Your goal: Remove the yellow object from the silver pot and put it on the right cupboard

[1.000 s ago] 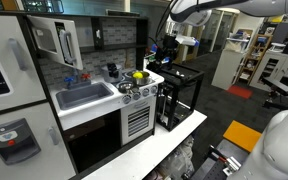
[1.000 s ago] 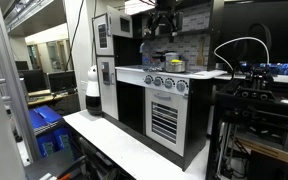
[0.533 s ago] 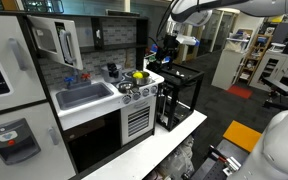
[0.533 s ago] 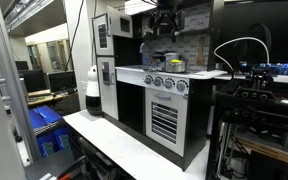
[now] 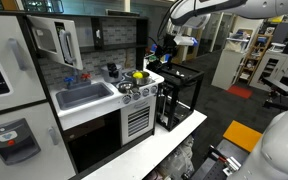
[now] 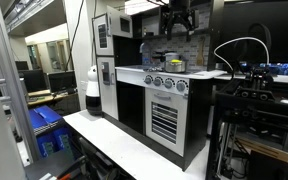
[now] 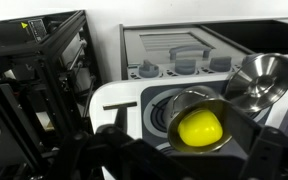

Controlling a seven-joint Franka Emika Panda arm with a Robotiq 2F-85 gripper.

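Note:
The yellow object [image 7: 199, 128] is a bright round ball lying inside the silver pot [image 7: 170, 103] on the white stove top. It also shows in an exterior view [image 5: 138, 74], inside the pot [image 5: 137, 79]. My gripper [image 7: 189, 152] hangs above the pot, open and empty, with a dark finger on each side of the ball. It is seen in both exterior views [image 5: 167, 46] [image 6: 177, 20]. The right cupboard [image 5: 119, 32] is the dark upper compartment above the stove.
A second shiny metal dish [image 7: 260, 76] lies beside the pot. Stove knobs [image 7: 174, 67] line the front edge. A black open-frame cabinet [image 5: 178, 95] stands next to the stove. The grey sink [image 5: 84, 95] and a cupboard with a white door [image 5: 58, 42] are further along.
The gripper has shifted a little sideways above the stove in an exterior view. The ball and pot have not moved.

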